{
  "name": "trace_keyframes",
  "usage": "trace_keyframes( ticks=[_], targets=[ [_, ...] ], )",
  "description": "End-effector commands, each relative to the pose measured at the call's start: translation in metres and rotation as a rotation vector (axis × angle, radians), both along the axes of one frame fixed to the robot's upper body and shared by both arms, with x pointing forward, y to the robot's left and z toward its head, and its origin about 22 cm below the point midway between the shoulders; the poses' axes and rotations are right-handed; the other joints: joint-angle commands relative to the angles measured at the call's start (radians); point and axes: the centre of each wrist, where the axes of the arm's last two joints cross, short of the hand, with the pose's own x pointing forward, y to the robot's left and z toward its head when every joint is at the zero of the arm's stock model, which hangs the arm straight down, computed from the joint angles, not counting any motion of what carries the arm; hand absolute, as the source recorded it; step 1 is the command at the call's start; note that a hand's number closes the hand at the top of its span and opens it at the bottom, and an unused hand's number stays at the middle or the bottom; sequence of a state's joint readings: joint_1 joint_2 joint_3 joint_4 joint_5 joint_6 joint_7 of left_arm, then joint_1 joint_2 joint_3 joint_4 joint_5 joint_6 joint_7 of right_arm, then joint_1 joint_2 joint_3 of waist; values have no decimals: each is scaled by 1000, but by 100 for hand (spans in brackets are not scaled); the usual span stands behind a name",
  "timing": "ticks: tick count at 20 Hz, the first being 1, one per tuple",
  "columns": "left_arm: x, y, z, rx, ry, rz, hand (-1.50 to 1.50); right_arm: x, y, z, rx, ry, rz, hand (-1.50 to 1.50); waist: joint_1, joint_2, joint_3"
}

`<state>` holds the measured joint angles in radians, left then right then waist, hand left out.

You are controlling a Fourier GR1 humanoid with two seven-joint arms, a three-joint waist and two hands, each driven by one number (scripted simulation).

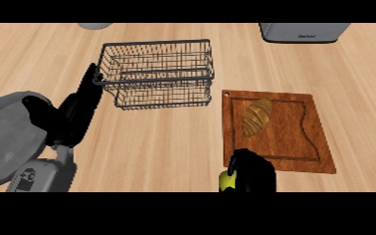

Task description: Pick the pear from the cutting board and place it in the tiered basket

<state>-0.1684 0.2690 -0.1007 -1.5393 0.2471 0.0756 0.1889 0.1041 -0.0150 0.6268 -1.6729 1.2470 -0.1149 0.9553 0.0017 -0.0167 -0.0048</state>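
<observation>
My right hand sits at the lower edge, just off the near left corner of the brown cutting board. Its fingers are curled round a yellow-green pear, of which only a small part shows at the hand's left. The wire tiered basket stands at the back left of the board, well away from the hand. My left hand rests at the left with straight fingers pointing up, close to the basket's left side.
A brown croissant lies on the cutting board. A grey appliance stands at the back right, and a grey round object shows at the top left edge. The counter is light wood.
</observation>
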Motion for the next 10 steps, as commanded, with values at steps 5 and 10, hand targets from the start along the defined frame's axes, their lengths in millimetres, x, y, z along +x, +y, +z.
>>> trace_keyframes(
  ticks=[5,10],
  targets=[
    [-1,-11,-19,3,79,-48,0,-53,26,87,275,-224,23,150,-23,12,4],
    [-7,-15,-15,-16,94,-48,0,-65,15,138,242,-417,68,150,-28,6,2]
  ],
)
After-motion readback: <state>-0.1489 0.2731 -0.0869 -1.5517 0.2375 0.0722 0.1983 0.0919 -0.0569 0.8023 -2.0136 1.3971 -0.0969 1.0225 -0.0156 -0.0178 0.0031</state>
